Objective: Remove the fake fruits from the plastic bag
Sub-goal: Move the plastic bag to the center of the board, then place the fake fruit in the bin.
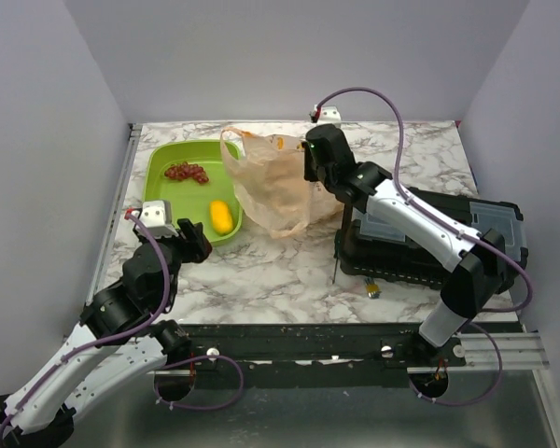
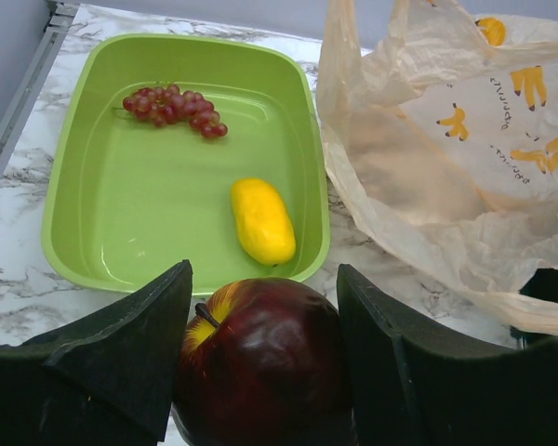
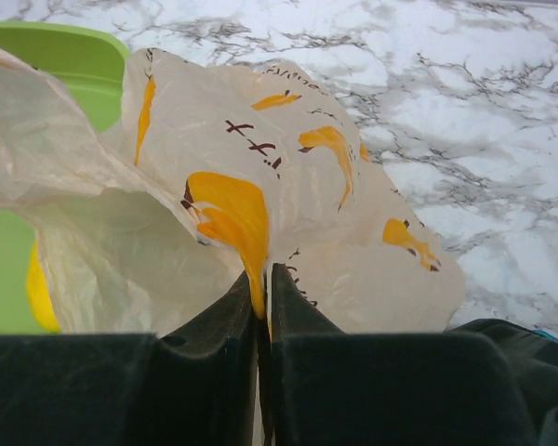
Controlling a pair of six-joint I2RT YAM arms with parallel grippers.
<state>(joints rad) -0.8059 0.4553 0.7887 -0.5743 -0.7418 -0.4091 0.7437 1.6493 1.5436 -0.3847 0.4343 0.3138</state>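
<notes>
The peach-beige plastic bag with orange prints stands crumpled at the table's back middle. My right gripper is shut on a fold of the bag, and its jaws pinch the thin film. The yellow mango and the dark red grapes lie apart in the lime-green tray. My left gripper hovers at the tray's near edge, shut on a dark red apple with a yellow patch by its stem. The mango and grapes also show in the left wrist view.
A black toolbox with a clear lid sits under the right arm. A thin dark rod and a small yellow object lie by its front left. The tray's rim is just ahead of the left fingers.
</notes>
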